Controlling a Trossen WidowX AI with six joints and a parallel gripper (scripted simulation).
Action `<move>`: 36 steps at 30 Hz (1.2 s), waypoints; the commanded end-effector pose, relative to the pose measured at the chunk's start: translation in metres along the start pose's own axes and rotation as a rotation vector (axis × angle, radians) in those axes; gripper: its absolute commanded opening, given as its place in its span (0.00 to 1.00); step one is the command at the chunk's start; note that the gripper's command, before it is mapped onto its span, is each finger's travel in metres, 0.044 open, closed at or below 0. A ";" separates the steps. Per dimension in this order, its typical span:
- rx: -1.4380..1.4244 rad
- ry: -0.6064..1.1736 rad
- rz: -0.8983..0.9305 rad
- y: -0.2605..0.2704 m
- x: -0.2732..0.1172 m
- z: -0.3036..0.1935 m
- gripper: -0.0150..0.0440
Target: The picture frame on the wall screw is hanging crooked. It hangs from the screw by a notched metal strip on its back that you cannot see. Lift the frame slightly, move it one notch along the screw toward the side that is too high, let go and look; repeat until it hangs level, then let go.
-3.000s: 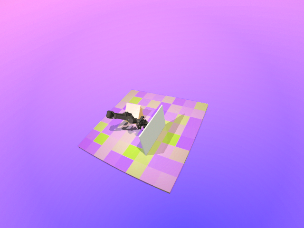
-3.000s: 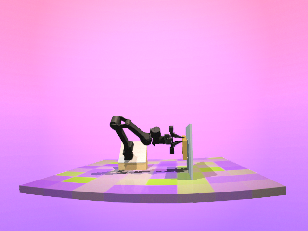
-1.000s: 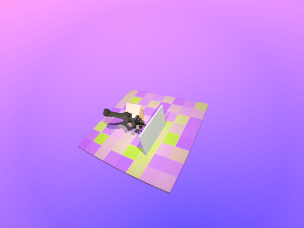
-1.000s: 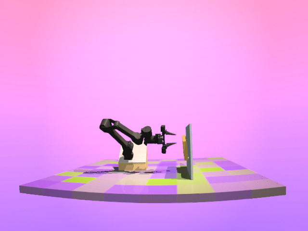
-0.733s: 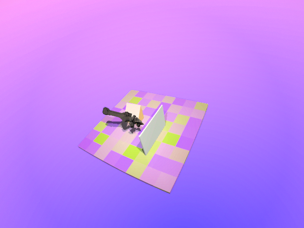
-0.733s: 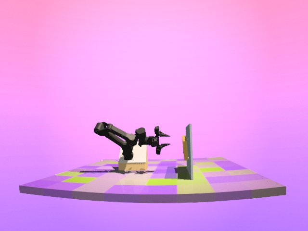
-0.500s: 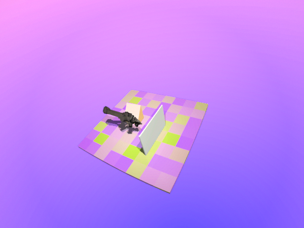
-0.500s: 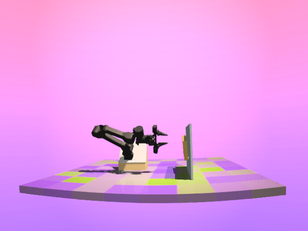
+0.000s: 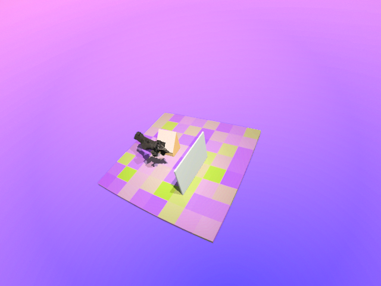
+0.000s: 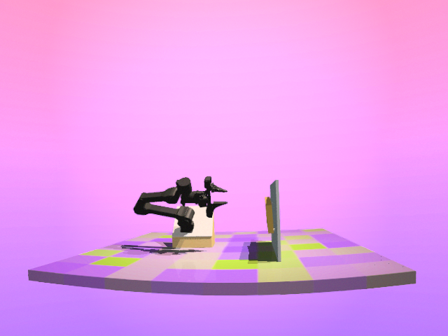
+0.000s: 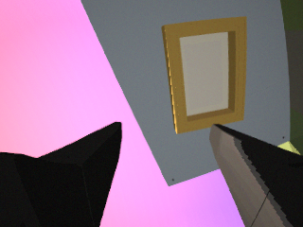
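Observation:
A golden-yellow picture frame (image 10: 269, 217) (image 11: 176, 71) hangs on the robot-facing side of the grey wall panel (image 9: 192, 164) (image 10: 276, 224) (image 11: 133, 47). The wrist view is turned, with the panel's top edge on its left. There the frame is not parallel to that edge: its end nearer the bottom of the view, the left end as I face the wall, sits higher. My gripper (image 9: 171, 152) (image 10: 227, 197) (image 11: 167, 125) is open and empty, well back from the frame, fingertips one above the other. The screw and notched strip are hidden. The panel hides the frame in the top view.
A wedge-shaped block (image 9: 166, 140) (image 10: 205, 225) with a pale sloping face stands beside the arm. Arm, block and panel stand on a checkered board (image 9: 212, 227) (image 10: 231, 276). Between the fingertips and the panel there is an open gap in the exterior view.

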State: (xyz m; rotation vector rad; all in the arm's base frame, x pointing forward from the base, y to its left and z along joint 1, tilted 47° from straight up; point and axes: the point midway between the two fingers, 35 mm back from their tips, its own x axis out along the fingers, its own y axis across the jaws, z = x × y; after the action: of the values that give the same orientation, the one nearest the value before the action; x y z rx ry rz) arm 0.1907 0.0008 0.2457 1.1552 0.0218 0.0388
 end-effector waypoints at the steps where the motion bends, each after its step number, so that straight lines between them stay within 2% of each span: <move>1: 0.015 0.012 -0.008 -0.001 -0.008 -0.003 0.69; 36: -0.004 0.013 -0.007 -0.001 -0.008 -0.003 0.69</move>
State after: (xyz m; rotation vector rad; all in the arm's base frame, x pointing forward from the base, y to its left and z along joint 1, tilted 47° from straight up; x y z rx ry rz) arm 0.1825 0.0020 0.2437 1.1565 0.0334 0.0351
